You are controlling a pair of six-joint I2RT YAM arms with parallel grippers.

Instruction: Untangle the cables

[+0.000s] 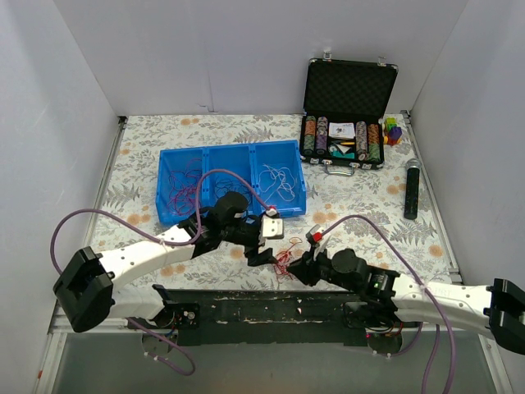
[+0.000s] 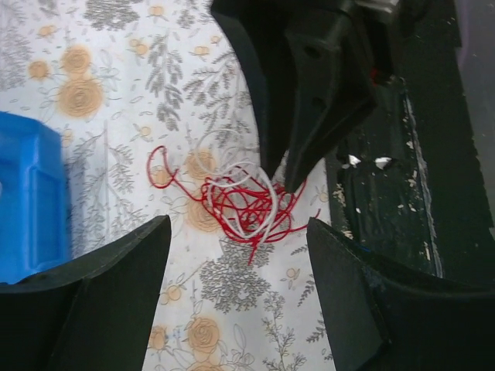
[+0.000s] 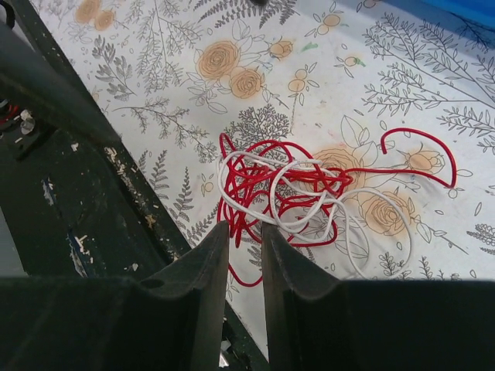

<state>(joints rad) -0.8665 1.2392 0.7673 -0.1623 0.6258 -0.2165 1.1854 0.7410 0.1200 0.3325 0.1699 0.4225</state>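
Note:
A small tangle of red and white cables point(image 1: 283, 261) lies on the floral tablecloth near the front edge, between the two grippers. My left gripper point(image 1: 262, 251) hovers just left of it with its jaws wide open and empty; in its wrist view the tangle point(image 2: 247, 202) lies just ahead of the gripper point(image 2: 240, 232). My right gripper point(image 1: 299, 268) is at the tangle's near right side. Its jaws point(image 3: 245, 232) stand a narrow gap apart, with a red strand of the tangle point(image 3: 302, 185) reaching into the gap at the tips.
A blue three-compartment tray point(image 1: 232, 148) behind the left arm holds more loose cables point(image 1: 182, 182). An open poker-chip case point(image 1: 344, 123), coloured blocks point(image 1: 393, 130) and a black cylinder point(image 1: 411, 189) are at the back right. The black base plate point(image 1: 262, 308) borders the tangle.

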